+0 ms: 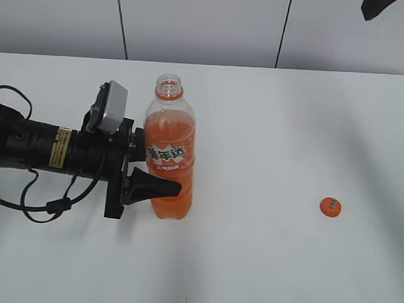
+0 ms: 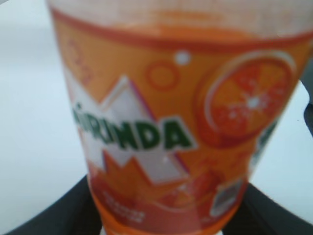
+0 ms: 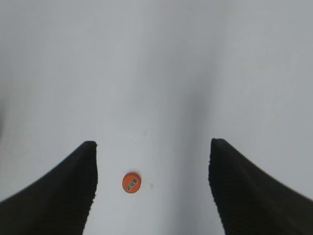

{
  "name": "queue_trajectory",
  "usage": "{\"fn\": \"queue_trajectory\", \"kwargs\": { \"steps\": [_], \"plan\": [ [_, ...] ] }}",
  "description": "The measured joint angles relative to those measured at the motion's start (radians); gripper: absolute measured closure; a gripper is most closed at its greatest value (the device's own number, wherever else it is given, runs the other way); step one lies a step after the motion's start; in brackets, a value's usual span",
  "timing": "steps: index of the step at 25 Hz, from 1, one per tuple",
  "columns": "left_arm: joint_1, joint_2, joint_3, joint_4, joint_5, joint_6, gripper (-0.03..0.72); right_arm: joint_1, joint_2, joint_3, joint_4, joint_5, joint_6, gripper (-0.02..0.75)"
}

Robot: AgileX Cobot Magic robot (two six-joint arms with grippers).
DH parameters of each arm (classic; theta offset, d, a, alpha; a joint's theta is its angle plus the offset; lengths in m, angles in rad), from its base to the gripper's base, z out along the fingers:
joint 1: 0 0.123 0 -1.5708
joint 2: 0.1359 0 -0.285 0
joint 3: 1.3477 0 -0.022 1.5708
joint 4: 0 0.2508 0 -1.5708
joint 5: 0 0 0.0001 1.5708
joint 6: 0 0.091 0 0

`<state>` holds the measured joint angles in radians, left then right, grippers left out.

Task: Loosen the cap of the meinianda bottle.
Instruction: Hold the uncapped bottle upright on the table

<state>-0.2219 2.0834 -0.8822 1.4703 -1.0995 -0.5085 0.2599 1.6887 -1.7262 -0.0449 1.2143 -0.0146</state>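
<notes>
The meinianda bottle stands upright on the white table, left of centre, its neck open with no cap on it. My left gripper reaches in from the left and is shut on the bottle's lower body. In the left wrist view the label fills the frame between the dark fingers. The orange cap lies flat on the table to the right, apart from the bottle. My right gripper is high at the top right, open and empty. The cap shows far below its fingers.
The white table ends at a grey panelled wall behind. The left arm's black body and cables lie along the table's left side. A tiny drop or speck sits beside the cap.
</notes>
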Motion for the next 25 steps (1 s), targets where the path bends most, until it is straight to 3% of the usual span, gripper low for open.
{"fn": "queue_trajectory", "kwargs": {
  "steps": [5, 16, 25],
  "plan": [
    [0.0, 0.0, 0.0, 0.0, 0.0, 0.0, 0.279, -0.031, 0.007, -0.002, -0.012, 0.001, -0.011, 0.204],
    [0.0, 0.0, 0.0, 0.0, 0.0, 0.0, 0.279, -0.278, 0.008, -0.002, -0.006, 0.001, -0.013, 0.204],
    [0.0, 0.0, 0.0, 0.0, 0.0, 0.0, 0.279, -0.325, -0.033, 0.06, 0.031, 0.001, -0.014, 0.204]
  ]
}}
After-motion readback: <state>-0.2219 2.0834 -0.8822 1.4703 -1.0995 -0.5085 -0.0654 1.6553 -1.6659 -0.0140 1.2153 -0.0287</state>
